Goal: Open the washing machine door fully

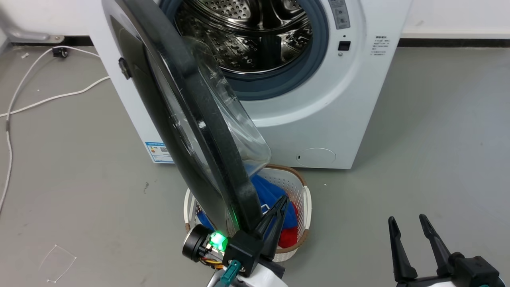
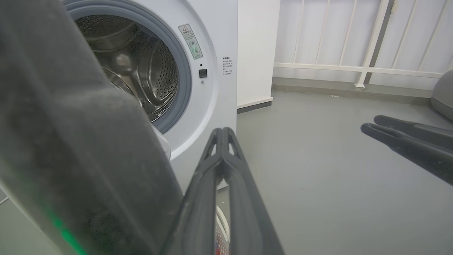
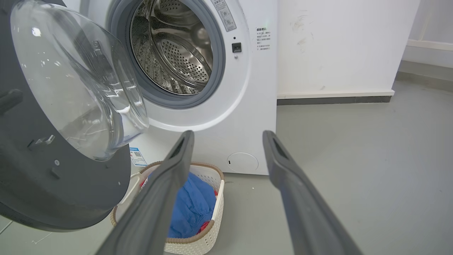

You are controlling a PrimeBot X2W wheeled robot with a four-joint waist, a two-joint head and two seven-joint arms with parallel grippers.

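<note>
Door swung partly open, its glossy black rim edge-on in the head view, with the left gripper closed on nothing just beside the rim's lower inner edge. Right wrist view adds the door's bulging clear glass bowl and the perforated steel drum; right gripper sits well aside, fingers spread.
</note>
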